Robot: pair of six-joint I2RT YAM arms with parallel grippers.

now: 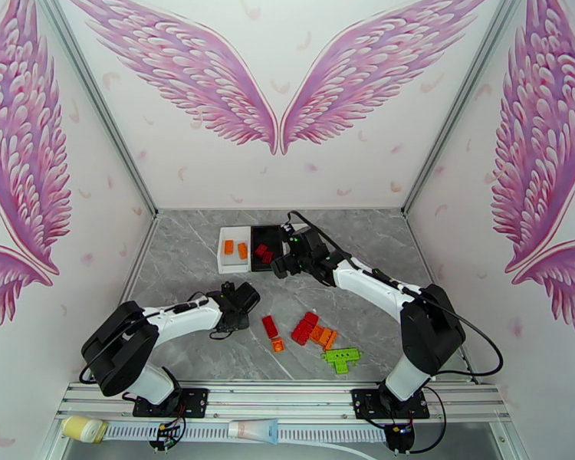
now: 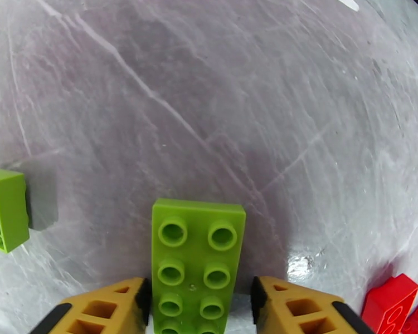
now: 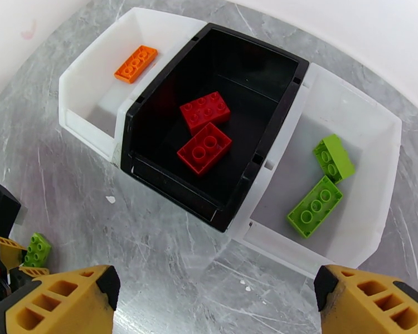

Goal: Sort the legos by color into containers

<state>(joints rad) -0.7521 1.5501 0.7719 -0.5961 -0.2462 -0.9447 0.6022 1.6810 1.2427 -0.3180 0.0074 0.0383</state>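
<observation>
Legos (image 1: 312,329) lie loose on the marble worktop (image 1: 188,254), others sorted in trays (image 3: 253,73). Left pincer (image 2: 200,296) stands narrow around a green brick (image 2: 198,257), its near end cut off; grip cannot be told. Right pincer (image 3: 212,282) hangs wide, empty. Walls (image 1: 287,178) bear pink wings.

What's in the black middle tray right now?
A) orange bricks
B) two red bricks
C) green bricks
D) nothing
B: the right wrist view shows two red bricks lying on the floor of the black tray.
</observation>
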